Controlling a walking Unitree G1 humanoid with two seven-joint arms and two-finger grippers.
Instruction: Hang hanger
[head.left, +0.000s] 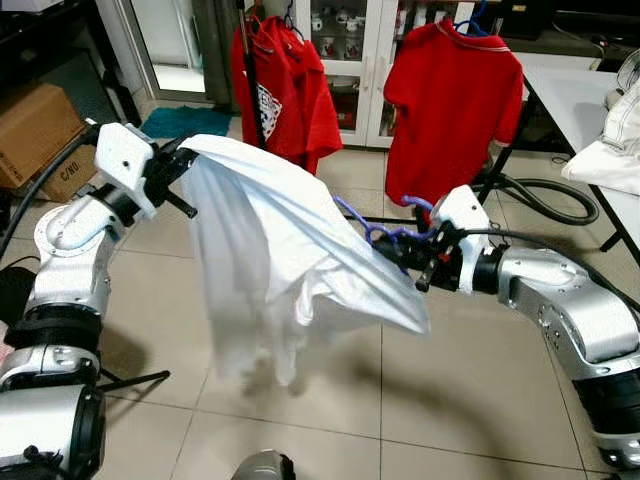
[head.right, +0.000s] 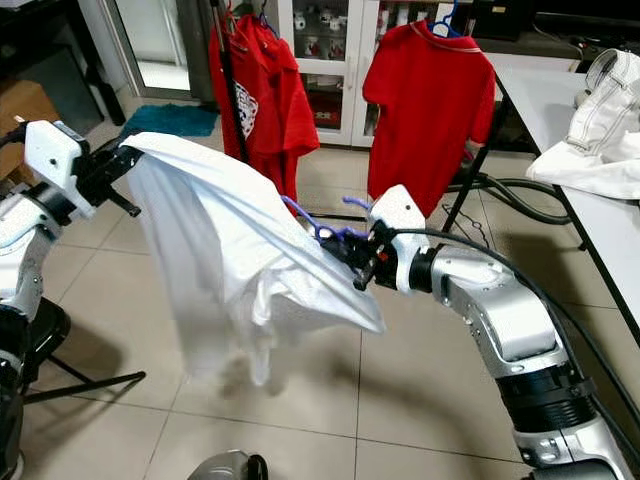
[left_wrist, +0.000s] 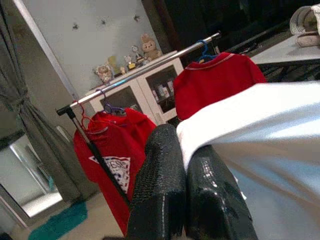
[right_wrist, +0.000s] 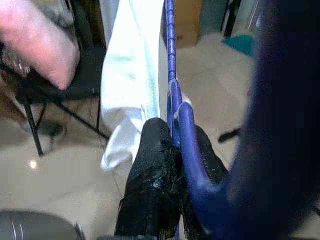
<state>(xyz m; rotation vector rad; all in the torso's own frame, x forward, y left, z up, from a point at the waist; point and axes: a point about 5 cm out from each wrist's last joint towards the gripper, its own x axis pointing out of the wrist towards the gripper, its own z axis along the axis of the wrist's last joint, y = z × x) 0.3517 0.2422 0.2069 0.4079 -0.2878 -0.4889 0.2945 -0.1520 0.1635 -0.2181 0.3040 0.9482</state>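
A white shirt (head.left: 262, 262) hangs stretched between my two arms above the tiled floor. My left gripper (head.left: 178, 160) is shut on the shirt's upper left corner; in the left wrist view its fingers (left_wrist: 172, 195) pinch the white cloth (left_wrist: 260, 120). My right gripper (head.left: 408, 256) is shut on a blue hanger (head.left: 372, 232) whose arm runs into the shirt. The right wrist view has the blue hanger (right_wrist: 181, 120) clamped between the black fingers (right_wrist: 155, 165). Behind, a clothes rail (left_wrist: 150, 65) carries two red shirts (head.left: 452, 100) on hangers.
A white table (head.left: 585, 100) with white cloth stands at the right. A black hose (head.left: 550, 195) lies on the floor under it. A cardboard box (head.left: 35, 130) is at the far left, a glass cabinet (head.left: 350, 40) behind the rail. A black chair frame (right_wrist: 45, 100) stands nearby.
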